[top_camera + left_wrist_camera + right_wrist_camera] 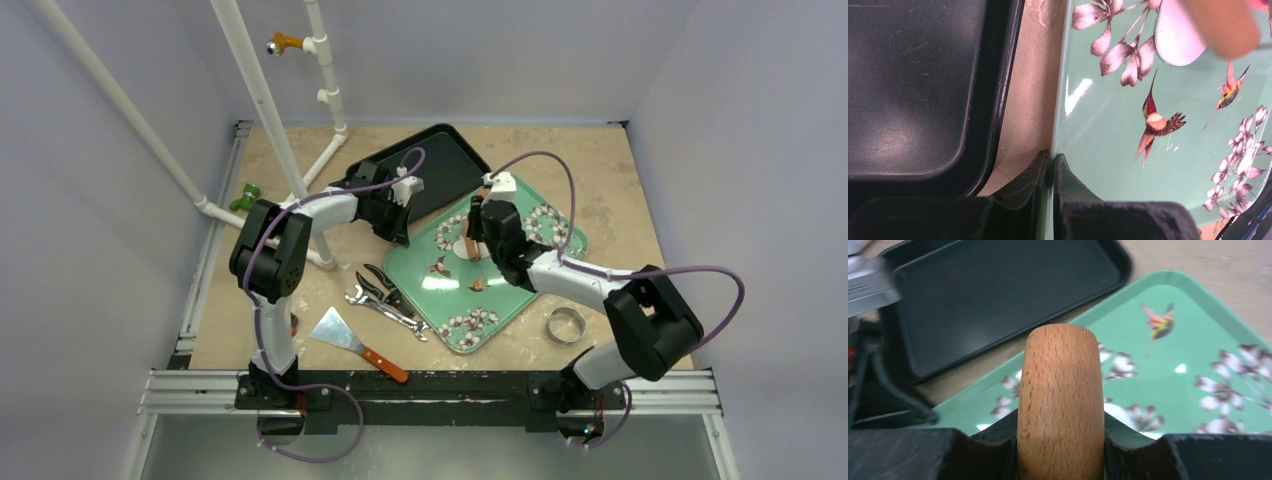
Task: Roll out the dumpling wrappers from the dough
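The left gripper (1050,162) is pinching the left rim of the green tray (1108,115), its two fingers (1032,175) drawn in narrow with only the thin rim between them. That tray is sitting in the middle of the table (620,180), turned at an angle (it is printed with hummingbirds and pale blossoms). A black tray (913,85) is lying just beyond its far left edge, with a strip of bare table showing between the two.

The right gripper (1060,430) is reaching in from the right and clamping a wooden rolling pin (1060,370) between its fingers. The rounded end of the pin is sticking out past the fingertips, toward the black tray.

The dumpling wrapper (1175,37) is lying flat on the green tray, in the far left part of it, next to a blossom print. It is showing as a smooth white disc. The pin is crossing over one side of it, though I cannot tell whether the wood is actually pressing on the dough.

On the near left of the table, some pliers (383,290) are lying just off the green tray's near left edge. A scraper (345,335) with an orange handle is resting nearer the arms. A metal ring (565,324) is sitting near the tray's near right edge, apart from it.
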